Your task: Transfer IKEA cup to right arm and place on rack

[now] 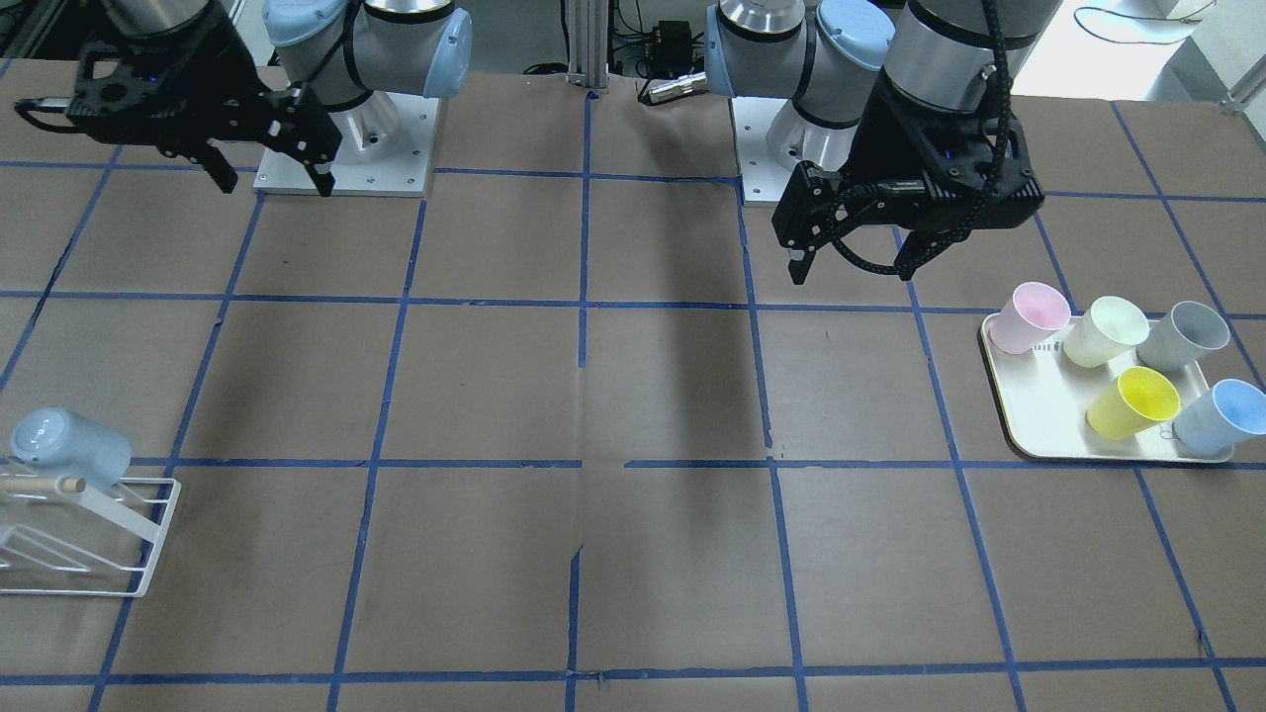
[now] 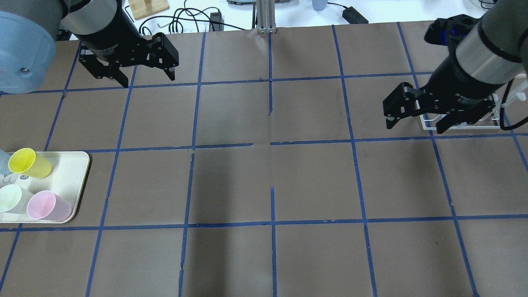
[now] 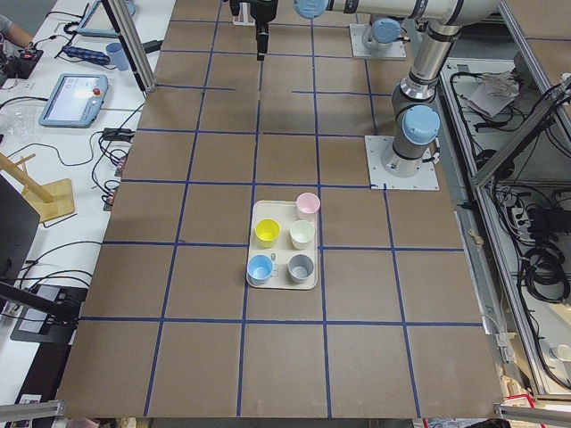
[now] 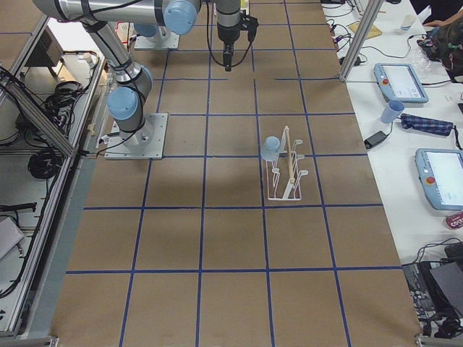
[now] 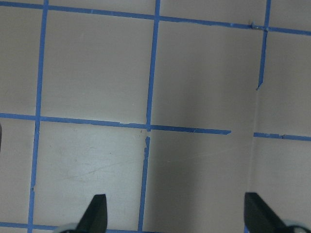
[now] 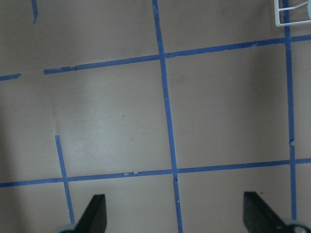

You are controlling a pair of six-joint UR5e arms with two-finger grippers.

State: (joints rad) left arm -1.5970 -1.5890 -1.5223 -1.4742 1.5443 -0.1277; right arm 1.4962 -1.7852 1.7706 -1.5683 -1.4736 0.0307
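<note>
Both claws hang above the table, empty. The left claw (image 1: 856,269) and the right claw (image 1: 272,186) each have their fingers spread wide, and the wrist views show only taped tabletop between the tips.

The blue cup (image 1: 1221,415) stands at an outer corner of the tray (image 1: 1043,410), on the left arm's side. It is close to the grey cup (image 1: 1182,336) and the yellow cup (image 1: 1134,402).

A look-alike blue cup (image 1: 71,447) already sits upside down on the rack (image 1: 119,514), across the table.

My reading is that the rack cup is the one moved and the right arm is drawing back from it, though the pictures do not settle this.

The left arm would have gone first, carrying the cup to mid-table, leaving a bare stretch of wall for the right claw to take.
</note>
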